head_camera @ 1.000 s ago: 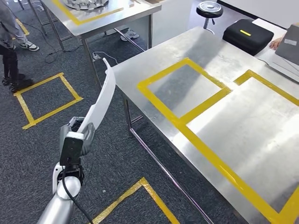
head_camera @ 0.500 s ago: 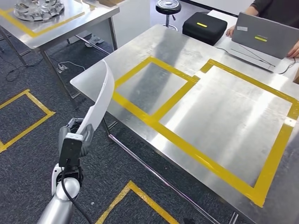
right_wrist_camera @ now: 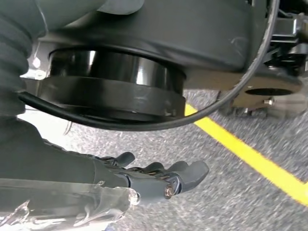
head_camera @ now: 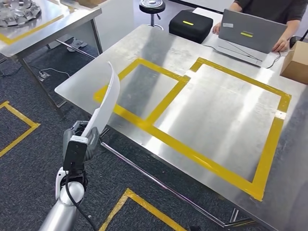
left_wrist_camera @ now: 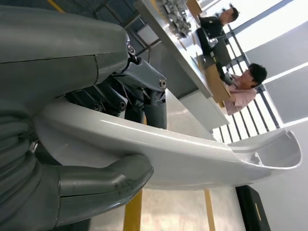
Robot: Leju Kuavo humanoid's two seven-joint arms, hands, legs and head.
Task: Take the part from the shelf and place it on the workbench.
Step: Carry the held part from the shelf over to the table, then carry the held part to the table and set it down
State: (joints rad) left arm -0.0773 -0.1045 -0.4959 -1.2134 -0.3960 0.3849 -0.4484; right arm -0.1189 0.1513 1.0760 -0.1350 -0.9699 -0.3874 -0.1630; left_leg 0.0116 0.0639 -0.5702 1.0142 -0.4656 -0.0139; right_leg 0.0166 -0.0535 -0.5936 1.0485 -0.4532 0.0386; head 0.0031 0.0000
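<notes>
Beside the workbench (head_camera: 225, 120) — white part (head_camera: 105, 103) upright in left hand (head_camera: 80, 139)

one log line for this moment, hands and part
left hand: holds white part | right hand: empty, hanging | workbench: part not placed

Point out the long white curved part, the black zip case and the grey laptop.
long white curved part (head_camera: 106, 103), head view, middle of its blade.
black zip case (head_camera: 191, 25), head view, top face near the yellow strip.
grey laptop (head_camera: 252, 34), head view, back of lid.
</notes>
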